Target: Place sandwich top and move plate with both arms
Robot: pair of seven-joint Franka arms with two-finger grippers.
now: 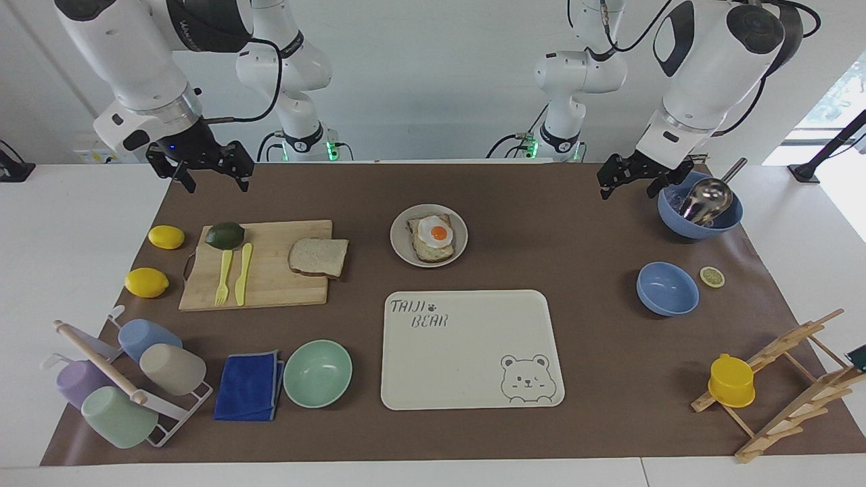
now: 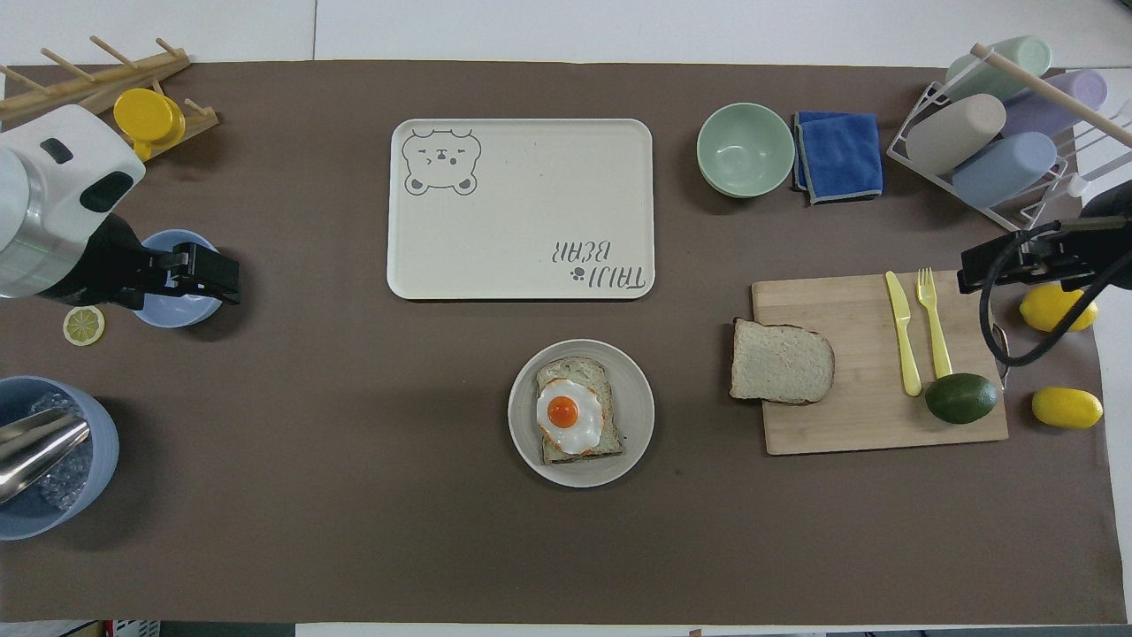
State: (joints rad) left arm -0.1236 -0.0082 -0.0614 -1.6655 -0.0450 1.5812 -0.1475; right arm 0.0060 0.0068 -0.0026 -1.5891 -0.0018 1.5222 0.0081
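The sandwich top [image 1: 318, 257], a pale bread slice with a brown crust, lies on the wooden cutting board [image 1: 270, 287], overhanging its edge toward the plate; it also shows in the overhead view [image 2: 783, 361]. The beige-grey plate [image 1: 399, 237] [image 2: 641, 416] holds toast with a fried egg [image 1: 433, 237]. My right gripper [image 1: 215, 182] [image 2: 973, 265] hangs open and empty, raised over the mat at the right arm's end. My left gripper [image 1: 634, 189] [image 2: 217, 274] hangs open and empty, raised near the small blue bowl.
A cream bear tray [image 1: 473, 352] lies farther from the robots than the plate. A mint bowl [image 1: 318, 372], blue cloth [image 1: 249, 387] and cup rack [image 1: 128, 385] lie toward the right arm's end. Two lemons [image 1: 146, 282], an avocado [image 1: 224, 235] and yellow cutlery [image 1: 233, 274] are at the board. A small blue bowl [image 1: 667, 289] and wooden rack [image 1: 778, 385] are at the left arm's end.
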